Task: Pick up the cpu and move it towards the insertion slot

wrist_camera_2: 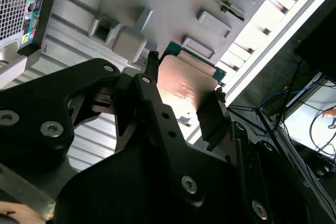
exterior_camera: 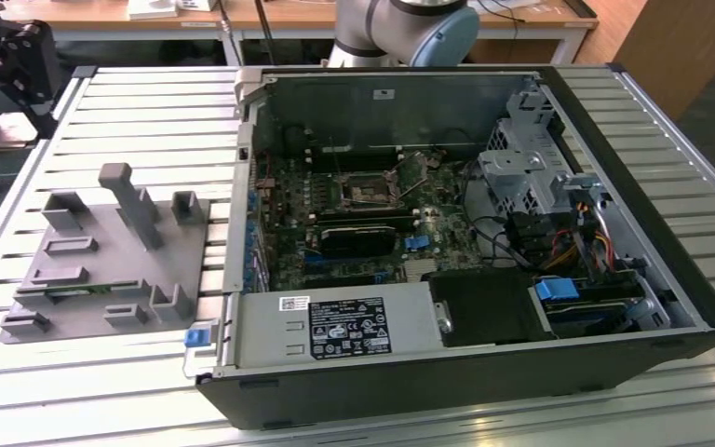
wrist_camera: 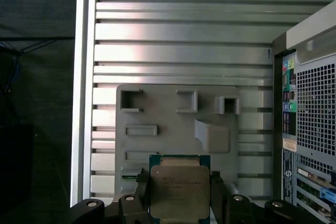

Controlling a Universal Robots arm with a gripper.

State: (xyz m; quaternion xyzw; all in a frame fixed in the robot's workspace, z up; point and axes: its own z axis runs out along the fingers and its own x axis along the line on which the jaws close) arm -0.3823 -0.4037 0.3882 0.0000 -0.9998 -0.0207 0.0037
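Two black fingers (wrist_camera: 142, 195) of the gripper (wrist_camera: 179, 182) clench opposite sides of the flat square silvery-grey cpu (wrist_camera: 180, 192), holding it over one edge of the grey plastic fixture plate (wrist_camera: 168, 119).

arm (exterior_camera: 405, 28): cut off at exterior view's 12 o'clock edge | chip (wrist_camera_2: 181, 92): partly hidden behind gripper (wrist_camera_2: 185, 77) in second wrist view | socket (exterior_camera: 370, 189): pins too small to tell
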